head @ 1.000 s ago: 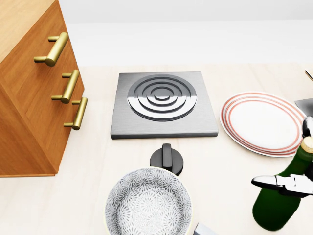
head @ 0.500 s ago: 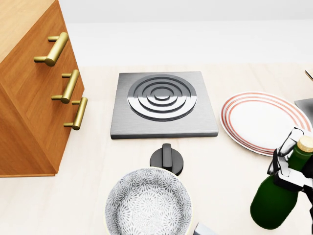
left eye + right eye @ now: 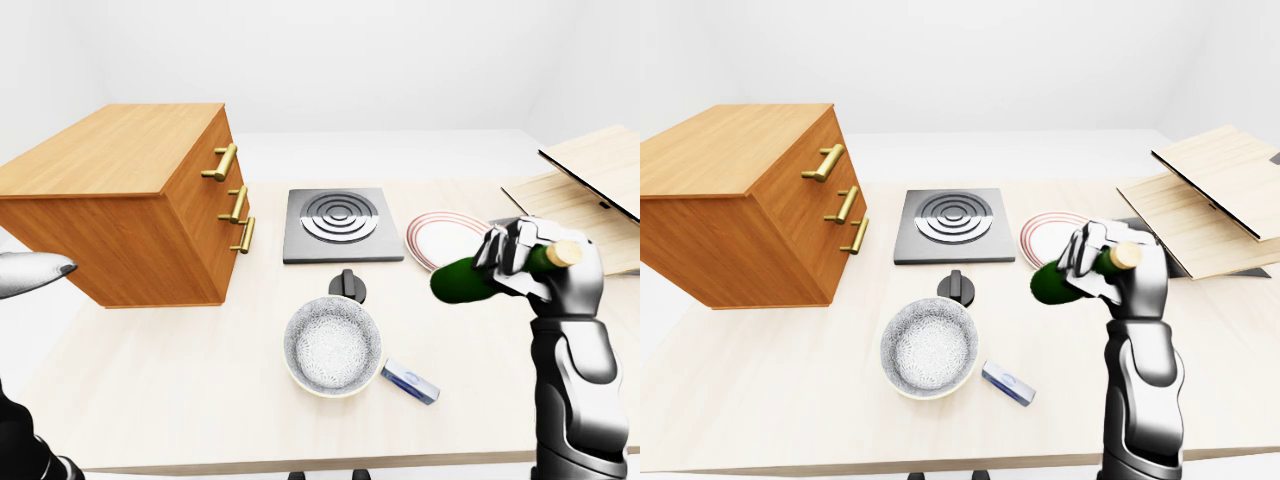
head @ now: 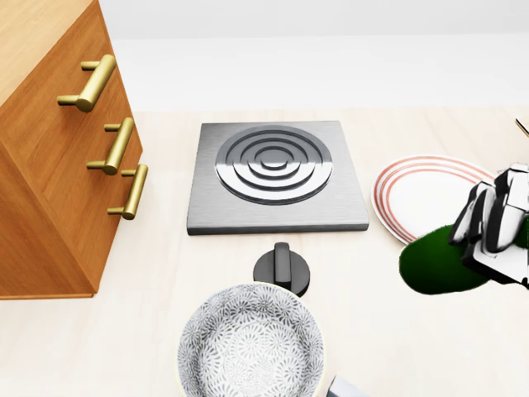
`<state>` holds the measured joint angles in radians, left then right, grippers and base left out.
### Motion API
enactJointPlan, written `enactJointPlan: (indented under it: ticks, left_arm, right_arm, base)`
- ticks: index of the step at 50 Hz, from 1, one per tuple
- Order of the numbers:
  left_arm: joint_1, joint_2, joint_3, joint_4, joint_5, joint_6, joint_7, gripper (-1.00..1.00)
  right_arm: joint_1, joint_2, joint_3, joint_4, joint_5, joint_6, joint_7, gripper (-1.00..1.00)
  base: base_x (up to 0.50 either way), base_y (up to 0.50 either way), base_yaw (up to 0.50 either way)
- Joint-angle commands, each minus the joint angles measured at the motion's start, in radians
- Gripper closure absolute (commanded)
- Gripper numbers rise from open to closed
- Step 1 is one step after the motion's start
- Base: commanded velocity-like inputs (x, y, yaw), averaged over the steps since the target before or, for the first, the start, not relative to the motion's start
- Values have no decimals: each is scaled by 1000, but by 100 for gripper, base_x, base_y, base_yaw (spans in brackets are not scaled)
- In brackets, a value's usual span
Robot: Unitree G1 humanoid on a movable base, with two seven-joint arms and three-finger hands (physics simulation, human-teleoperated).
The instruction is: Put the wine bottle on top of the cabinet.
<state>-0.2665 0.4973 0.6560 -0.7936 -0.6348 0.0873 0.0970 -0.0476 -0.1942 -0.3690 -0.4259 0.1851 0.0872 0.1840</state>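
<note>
a simulated kitchen, bare white all round. shown by a hob plate (image 3: 331, 226) with its knob (image 3: 347, 286), a striped dinner plate (image 3: 443, 238), a patterned bowl (image 3: 332, 345). all on a pale bench (image 3: 180, 370) beside a wooden drawer cabinet (image 3: 130, 200).

Right hand (image 3: 540, 262) raised — fingers (image 3: 497, 248) clenched, left hand (image 3: 30, 272) idle

Our right hand (image 3: 535, 268) is glossy silver-grey, its fingers (image 3: 1082, 250) built of blocky white segments with dark joints between them. Our right forearm (image 3: 570, 395) is a smooth, chrome-like cylinder broken by dark bands at wrist and elbow. Our left hand (image 3: 30, 272) appears as a pale grey tapered shape with a black tip, above a black, rounded arm segment (image 3: 25, 445).
</note>
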Motion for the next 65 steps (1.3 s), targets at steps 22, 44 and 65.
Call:
enactJointPlan:
  ticks: [22, 44, 65]
  left_arm:
    - [-4, -25, -31, -25, 16, 0, -8, -100]
    - [-280, -109, -283, -171, -162, 0, 227, -100]
    - [-467, -129, -589, 72, 185, 0, 98, -100]
  right_arm:
    - [-412, -209, -80, -439, 283, 0, -170, 100]
    - [-551, -243, 12, -353, 342, 0, -245, 99]
    - [-562, -154, 104, -343, 243, 0, -204, 99]
  base:
    - [0, 0, 0]
    - [0, 0, 0]
    - [0, 0, 0]
